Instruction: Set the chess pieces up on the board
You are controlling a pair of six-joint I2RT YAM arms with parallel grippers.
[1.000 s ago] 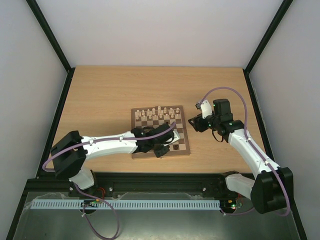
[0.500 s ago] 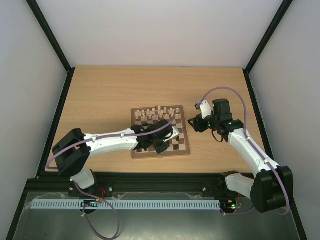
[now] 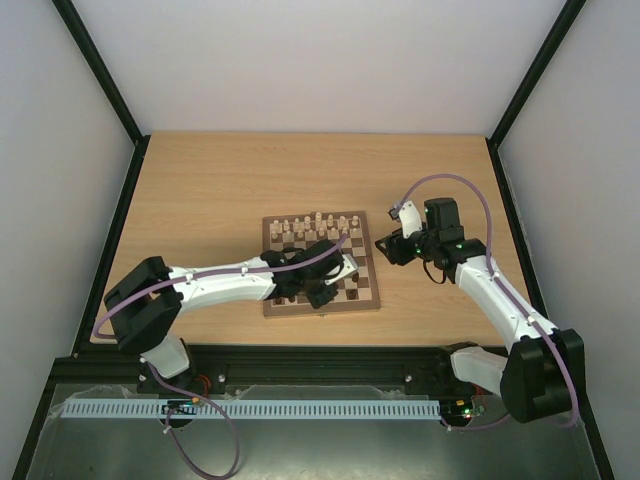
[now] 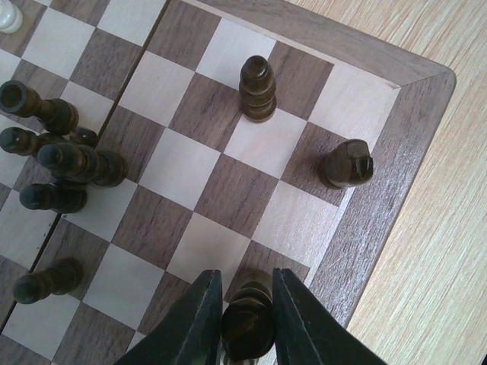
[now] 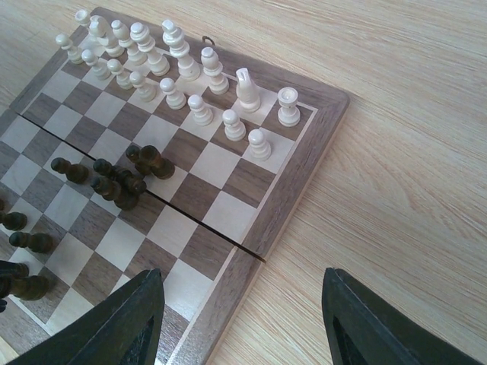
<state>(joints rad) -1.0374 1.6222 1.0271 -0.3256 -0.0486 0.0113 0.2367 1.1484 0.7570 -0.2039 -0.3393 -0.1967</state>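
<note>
Left gripper [image 4: 245,293] is pinched tight on a dark piece [image 4: 247,334], at a dark square by the middle of the board's near edge — two more dark pieces [image 4: 257,87] stand upright nearby. The board lies mid-table [image 3: 200,190]. Right gripper [image 5: 240,289] hangs beside the board's edge, jaws spread wide, holding nothing — cream pieces [image 5: 183,61] line the far side in two rows.

This is a robotics lab test cell: plain white panel walls [image 3: 300,60] in black metal framing [image 3: 100,72] enclose a pale wooden tabletop [image 3: 220,180] bearing a small checkered wooden chessboard [image 3: 372,296], with a white-and-black robot arm on the left [image 3: 220,285] and its twin on the right [image 3: 500,295] bolted along a black base rail [image 3: 330,365], looping purple cables [image 3: 450,178] and a white slotted cable duct [image 3: 250,409].
</note>
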